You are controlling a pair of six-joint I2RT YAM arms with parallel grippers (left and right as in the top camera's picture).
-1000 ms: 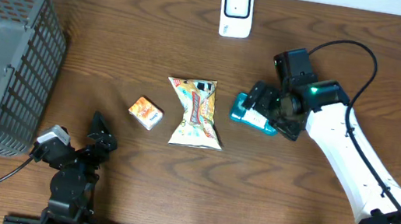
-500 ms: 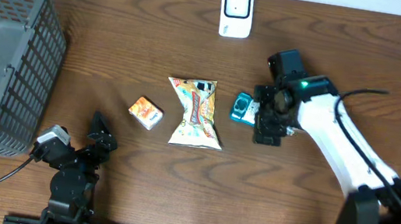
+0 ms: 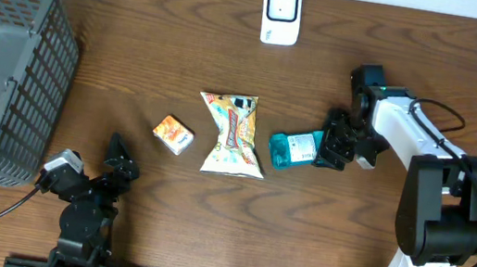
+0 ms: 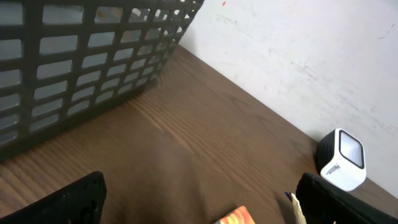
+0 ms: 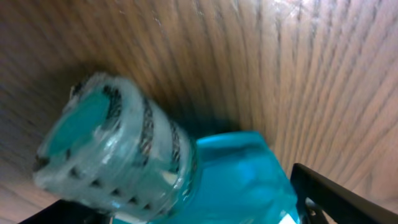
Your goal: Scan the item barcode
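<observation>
From above, the right gripper (image 3: 327, 152) sits at the teal bottle (image 3: 292, 149); only its wrist camera shows the ribbed cap (image 5: 106, 149). Gripping or not, I cannot tell.

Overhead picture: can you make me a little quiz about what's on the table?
1. True or false: the teal item lies inside the basket.
2. Which thing is closest to the right gripper? A snack bag, B teal item, C orange box.
3. Fill in: the basket is on the robot's ___ side.

Key: 1 false; 2 B; 3 left.
</observation>
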